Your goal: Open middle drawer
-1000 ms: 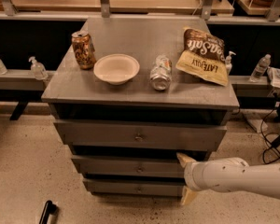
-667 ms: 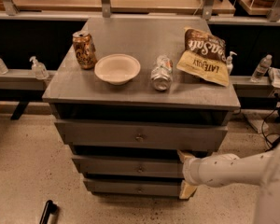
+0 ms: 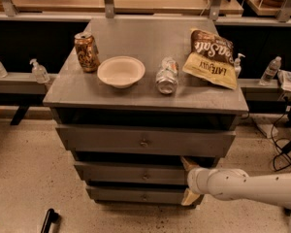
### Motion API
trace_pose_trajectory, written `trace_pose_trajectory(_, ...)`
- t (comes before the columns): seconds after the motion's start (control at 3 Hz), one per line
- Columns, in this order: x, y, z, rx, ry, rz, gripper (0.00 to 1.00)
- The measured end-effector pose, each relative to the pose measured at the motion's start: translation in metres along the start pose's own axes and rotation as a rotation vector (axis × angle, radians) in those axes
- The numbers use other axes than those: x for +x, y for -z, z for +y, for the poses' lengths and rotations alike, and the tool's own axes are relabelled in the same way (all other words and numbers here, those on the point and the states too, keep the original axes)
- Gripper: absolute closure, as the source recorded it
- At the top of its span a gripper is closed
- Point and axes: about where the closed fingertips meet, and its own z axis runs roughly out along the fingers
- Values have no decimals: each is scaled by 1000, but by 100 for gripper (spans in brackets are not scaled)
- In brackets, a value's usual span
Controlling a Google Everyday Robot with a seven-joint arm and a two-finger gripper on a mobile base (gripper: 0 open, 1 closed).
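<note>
The middle drawer (image 3: 126, 173) is the second of the three grey fronts in the cabinet, below the taller top drawer (image 3: 111, 140) and above the narrow bottom drawer (image 3: 121, 194). Its small round knob (image 3: 145, 175) sits at the centre of the front. From here it looks shut, or very nearly so.

Your gripper (image 3: 188, 180) is at the right end of that front, well away from the knob. Its two tan fingers (image 3: 188, 163) are spread wide, one near the gap above the front and the other down by the bottom drawer. They are pinching nothing. The white arm (image 3: 252, 186) reaches in low from the right.

A pull from this end would likely twist the drawer in its runners and jam it. You do better to slide the gripper left along the front until it is level with the knob. Close the fingers on the knob alone, clear of the drawers above and below. Then draw straight back, square to the cabinet face, slowly and evenly.

Keep the pull gentle. The can (image 3: 86, 51), the bowl (image 3: 121, 71), the silver can lying on its side (image 3: 167, 75) and the chip bag (image 3: 209, 58) sit on the counter (image 3: 136, 33) above. A jerk could set the silver can rolling.
</note>
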Motion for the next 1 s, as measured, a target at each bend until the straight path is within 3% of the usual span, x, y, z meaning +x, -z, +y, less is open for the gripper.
trace_pose_trajectory(0.67,12,-14,-5,-33,-32,30,0)
trace_pose_trajectory(1.0,11,-15,-5,-34,-31,29,17)
